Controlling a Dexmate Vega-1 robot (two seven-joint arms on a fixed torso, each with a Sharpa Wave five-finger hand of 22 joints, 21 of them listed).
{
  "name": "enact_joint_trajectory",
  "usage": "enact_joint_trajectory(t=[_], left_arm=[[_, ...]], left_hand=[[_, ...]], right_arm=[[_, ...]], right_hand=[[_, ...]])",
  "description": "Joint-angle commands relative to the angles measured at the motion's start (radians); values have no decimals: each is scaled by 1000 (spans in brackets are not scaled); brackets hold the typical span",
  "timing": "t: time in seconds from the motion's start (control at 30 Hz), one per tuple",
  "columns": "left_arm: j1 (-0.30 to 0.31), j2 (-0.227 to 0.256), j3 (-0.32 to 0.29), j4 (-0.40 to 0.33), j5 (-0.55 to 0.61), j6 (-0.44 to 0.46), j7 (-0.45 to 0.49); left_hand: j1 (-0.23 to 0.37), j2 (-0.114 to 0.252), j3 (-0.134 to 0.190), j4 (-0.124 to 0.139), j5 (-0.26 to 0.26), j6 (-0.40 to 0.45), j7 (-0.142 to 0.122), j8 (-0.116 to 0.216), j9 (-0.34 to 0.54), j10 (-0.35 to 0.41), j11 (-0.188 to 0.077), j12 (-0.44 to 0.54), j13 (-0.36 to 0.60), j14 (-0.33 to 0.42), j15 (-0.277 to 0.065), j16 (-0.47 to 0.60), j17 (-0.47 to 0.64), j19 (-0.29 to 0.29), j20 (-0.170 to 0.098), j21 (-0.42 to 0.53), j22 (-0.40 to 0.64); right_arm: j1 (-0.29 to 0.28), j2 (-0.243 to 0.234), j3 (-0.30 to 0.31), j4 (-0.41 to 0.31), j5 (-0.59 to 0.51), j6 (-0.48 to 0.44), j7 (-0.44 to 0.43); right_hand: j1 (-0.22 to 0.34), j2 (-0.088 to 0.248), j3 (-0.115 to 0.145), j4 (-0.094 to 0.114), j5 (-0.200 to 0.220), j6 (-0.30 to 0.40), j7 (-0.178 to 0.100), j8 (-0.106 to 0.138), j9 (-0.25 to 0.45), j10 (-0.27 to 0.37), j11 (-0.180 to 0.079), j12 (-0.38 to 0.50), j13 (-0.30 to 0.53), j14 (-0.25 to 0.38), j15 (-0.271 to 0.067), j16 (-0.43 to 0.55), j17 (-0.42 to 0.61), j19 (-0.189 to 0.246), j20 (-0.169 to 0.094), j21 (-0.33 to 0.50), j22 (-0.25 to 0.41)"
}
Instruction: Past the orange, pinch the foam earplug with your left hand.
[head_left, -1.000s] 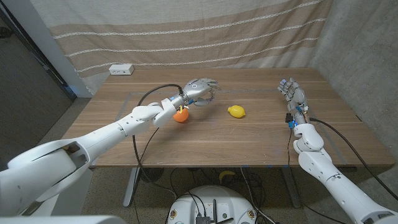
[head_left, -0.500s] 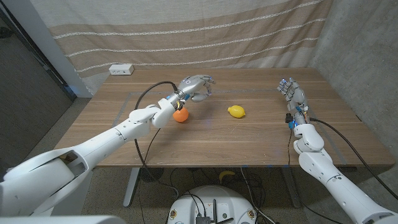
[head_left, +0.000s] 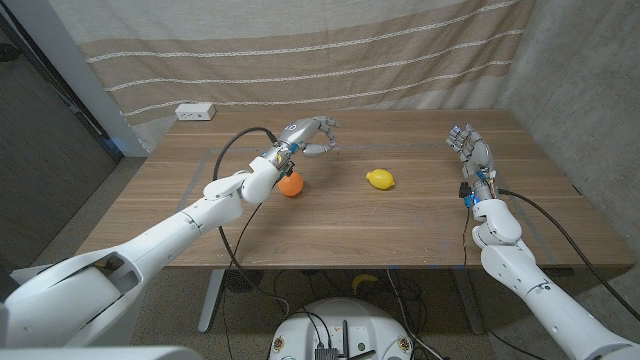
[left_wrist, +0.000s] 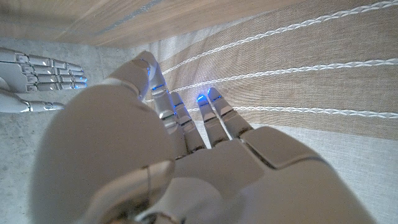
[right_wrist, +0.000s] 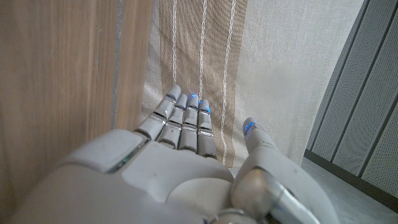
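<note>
Overhead, shows the left robot hand (head_left: 312, 137) raised above the bench (head_left: 420, 225) just beyond the orange (head_left: 290, 185), arm stretched across the fruit to its far side, presumably for the foam earplug. Finds the fingers and the thumb brought together, whether around anything can't be made out; reads as pinching rather than spread. Cannot locate the foam earplug: too small to tell, or hidden by the hand. Places the right robot hand (head_left: 468, 148) upright on its edge near the bench's right side, fingers straight and close together, empty, likely parked clear of the reach. Leaves a lemon (head_left: 379, 179) between the two hands, well apart from both. Bench of brown wood grain; behind, a striped beige curtain (head_left: 300, 50), a white socket strip (head_left: 195, 112) at the far left edge, and grey walls on either side.
</note>
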Motion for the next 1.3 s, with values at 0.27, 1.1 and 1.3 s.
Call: enact_joint_trajectory(t=[0.27,1.1,1.3], left_arm=[[50,-27,-80,-17,-280,-7,-131],[39,-59,-126,15,-633,4,-373],[43,-56,-133,9,-674,3,-395]], left_hand=[[0,-2,17,0,21,-3,-7,197,260,16,-5,-2,6,10,-177,0,1,7,-50,-1,3],[-9,-10,42,0,58,-16,-1,202,262,9,-4,-9,7,3,-176,-3,0,6,-35,-2,3],[-11,-11,47,0,65,-18,-1,202,263,7,-4,-10,8,1,-177,-4,1,8,-34,-1,4]], right_arm=[[-3,-4,-1,-15,-9,-3,-5],[9,0,-6,-7,-24,1,-12],[10,0,-7,-8,-26,1,-13]], right_hand=[[-5,-2,7,-1,0,7,2,-1,2,4,-1,3,4,5,-6,6,0,13,-2,-7,2],[-5,-2,12,-4,1,6,1,-2,2,5,0,3,5,5,-5,7,0,16,-3,-15,2],[-6,-2,13,-5,1,7,0,-1,2,5,1,3,5,4,-6,7,0,16,-3,-17,3]])
